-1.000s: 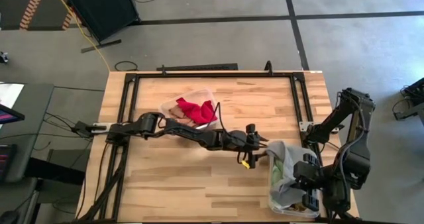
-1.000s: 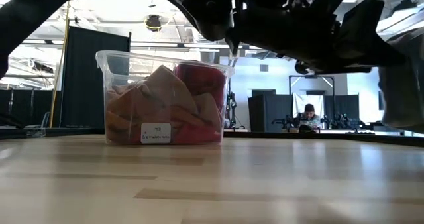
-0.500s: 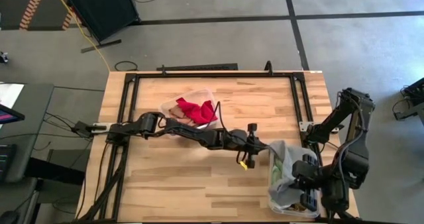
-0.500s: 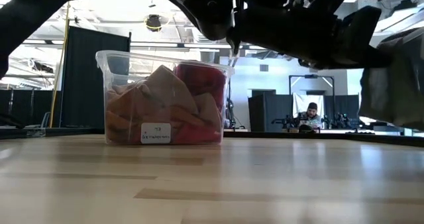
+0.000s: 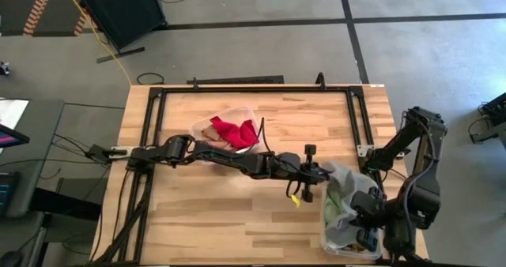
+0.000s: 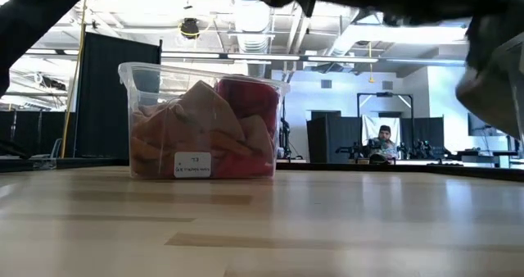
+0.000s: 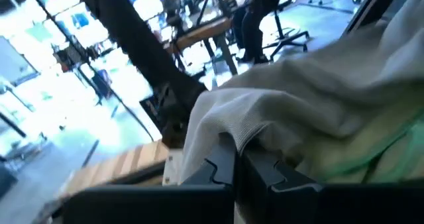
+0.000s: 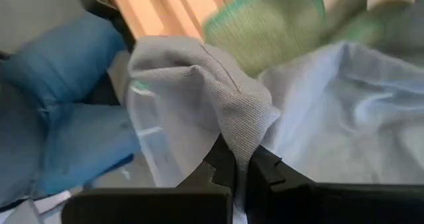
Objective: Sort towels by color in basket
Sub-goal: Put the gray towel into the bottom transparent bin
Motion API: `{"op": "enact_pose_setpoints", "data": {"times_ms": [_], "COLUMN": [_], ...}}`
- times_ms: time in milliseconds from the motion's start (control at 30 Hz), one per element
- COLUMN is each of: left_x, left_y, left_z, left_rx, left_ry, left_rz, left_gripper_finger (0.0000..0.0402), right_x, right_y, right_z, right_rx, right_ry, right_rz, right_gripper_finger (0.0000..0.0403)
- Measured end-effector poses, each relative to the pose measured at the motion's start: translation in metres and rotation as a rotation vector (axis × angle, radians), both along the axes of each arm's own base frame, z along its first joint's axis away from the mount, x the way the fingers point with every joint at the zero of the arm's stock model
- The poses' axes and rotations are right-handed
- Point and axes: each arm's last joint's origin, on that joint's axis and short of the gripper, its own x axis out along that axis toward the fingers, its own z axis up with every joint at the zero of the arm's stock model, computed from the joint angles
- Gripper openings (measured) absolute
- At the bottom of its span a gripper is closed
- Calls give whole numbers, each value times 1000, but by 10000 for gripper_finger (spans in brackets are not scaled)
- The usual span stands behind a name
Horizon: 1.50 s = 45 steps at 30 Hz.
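A grey towel (image 5: pixel 348 184) stretches between both grippers above a clear basket (image 5: pixel 338 250) at the table's near right corner. My left gripper (image 5: pixel 322 172) is shut on its left edge, and my right gripper (image 5: pixel 366 218) is shut on its near right part. A pale green towel (image 5: pixel 338 208) lies under the grey one in that basket. A second clear basket (image 5: pixel 237 111) near the table's middle holds a red towel (image 5: pixel 236 131) and tan-brown and orange cloths (image 6: pixel 176 138). My left gripper pinches a bunched fold at the grey towel's left edge (image 7: pixel 222 132) between its two fingers, coming level from the table's left. The cloth is lifted and drapes away beyond the fingers. My right gripper pinches a raised fold of the grey towel (image 8: pixel 246 132) between its two fingers, above the near right basket. The cloth spreads out on both sides of the fingers, over the green towel (image 8: pixel 265 25).
Black rails (image 5: pixel 154 133) frame the table's left, far and right sides. Bare wood (image 5: pixel 229 219) lies between the two baskets. A yellow tag (image 5: pixel 295 199) hangs under my left arm. A person (image 6: pixel 383 142) sits far behind the table.
My left gripper has gone toward the table's right edge to the grey towel and then risen; in the low view the arm has climbed nearly out of the picture. The towel's left edge has come up with it. My right gripper has stayed put.
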Motion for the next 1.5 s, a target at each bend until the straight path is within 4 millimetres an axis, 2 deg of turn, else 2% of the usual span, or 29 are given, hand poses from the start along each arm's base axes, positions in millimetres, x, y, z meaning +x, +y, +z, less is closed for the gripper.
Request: {"op": "enact_pose_setpoints", "data": {"times_ms": [300,600,767,933,1133,1333,1500], "left_x": [-5,-13,-16,-16,-17,-17,-17], "left_y": [-37,-73,-81,-83,-83,-82,-82], "left_z": [20,22,20,15,11,9,8], "left_rx": [65,81,35,14,3,14,24], "left_ry": [-64,-74,-58,-37,-16,-1,11], "left_rz": [-118,-258,-337,-364,-365,-365,-365], "left_gripper_finger": [1,0,0,0,0,0,0], "right_x": [10,27,34,35,30,30,33], "right_y": [18,36,40,36,28,25,29], "right_z": [-27,-63,-76,-75,-66,-46,-30], "right_rx": [-94,-178,-214,-237,-297,-352,-323], "right_ry": [113,257,318,331,357,322,269], "right_rz": [-36,-88,-91,-87,-81,-55,-8], "right_gripper_finger": [33,33,33,45,99,199,271]}}
